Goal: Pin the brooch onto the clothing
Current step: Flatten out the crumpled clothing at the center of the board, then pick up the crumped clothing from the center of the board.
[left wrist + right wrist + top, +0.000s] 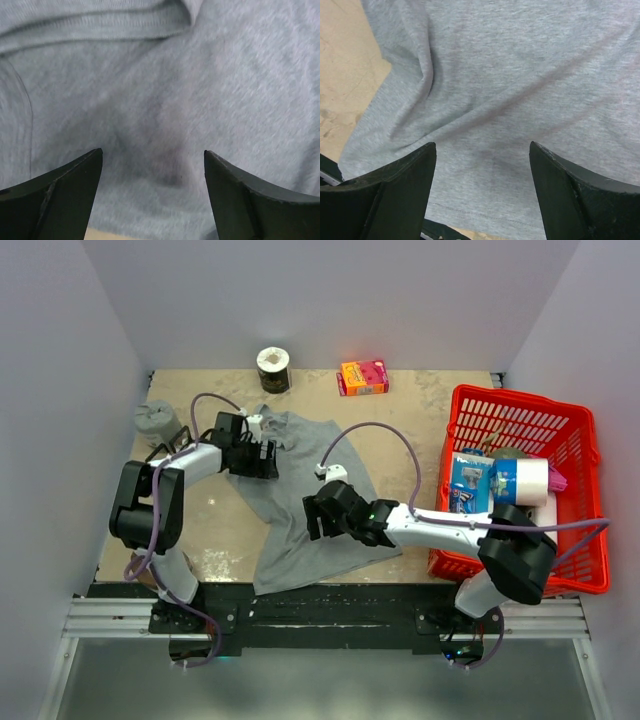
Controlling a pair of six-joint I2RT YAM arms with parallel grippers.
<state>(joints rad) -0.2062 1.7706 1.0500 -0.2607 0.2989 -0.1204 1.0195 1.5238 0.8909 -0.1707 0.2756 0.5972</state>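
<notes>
Clothing [285,495] lies lengthwise, near-to-far.

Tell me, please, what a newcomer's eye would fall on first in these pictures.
The bright red plastic mesh basket, packed full at the right edge of the beige table, draws the eye first. Next comes the rumpled grey sleeveless knit top spread in the middle, with the left tool and the right tool both open over it. A small orange carton stands at the far edge.
</notes>
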